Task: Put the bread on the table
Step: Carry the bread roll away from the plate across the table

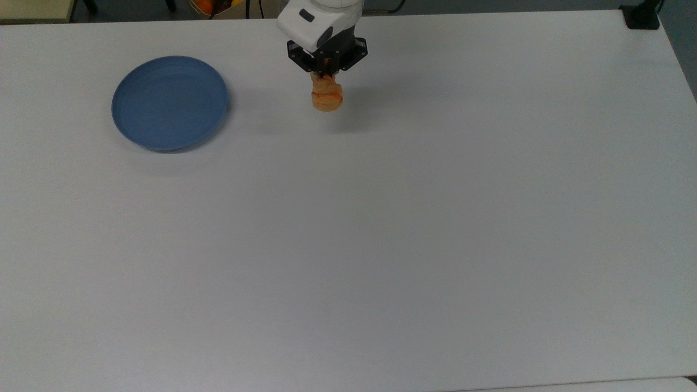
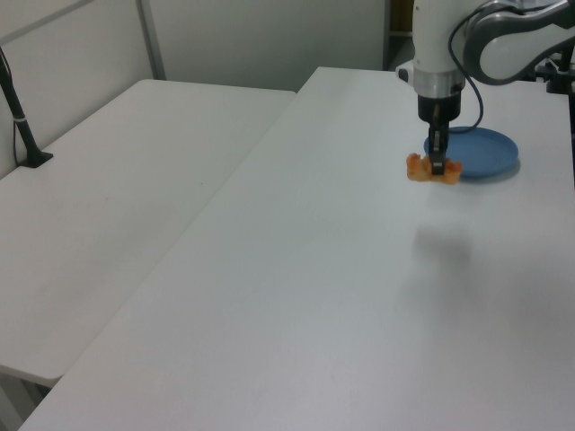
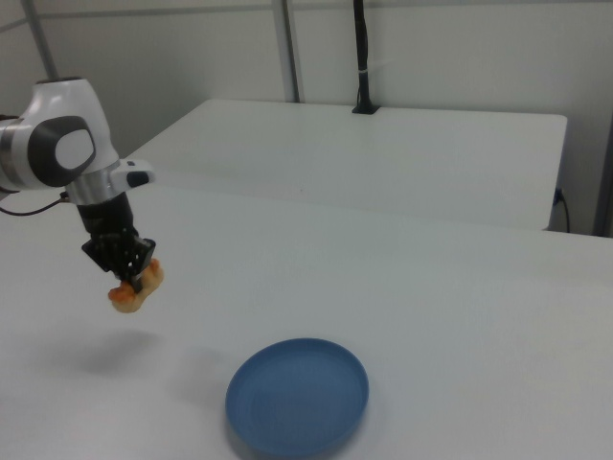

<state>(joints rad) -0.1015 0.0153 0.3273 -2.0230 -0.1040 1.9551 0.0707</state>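
While the white tabletop point(image 1: 435, 218) lies bare beneath, the blue plate point(image 1: 169, 102) sits empty, so lifting off is done; lowering and release remain. My claw point(image 1: 326, 76) pinches the bread point(image 1: 326, 97), held aloft well apart from the plate, long axis roughly level.

White Franka Panda arm with rounded glossy shells, grey joint bands and a round grey cap at the upper left of the right view, black cable trailing behind, white boxy wrist block, black angular claw point(image 1: 326, 71) with slim dark fingers point(image 2: 437, 154)
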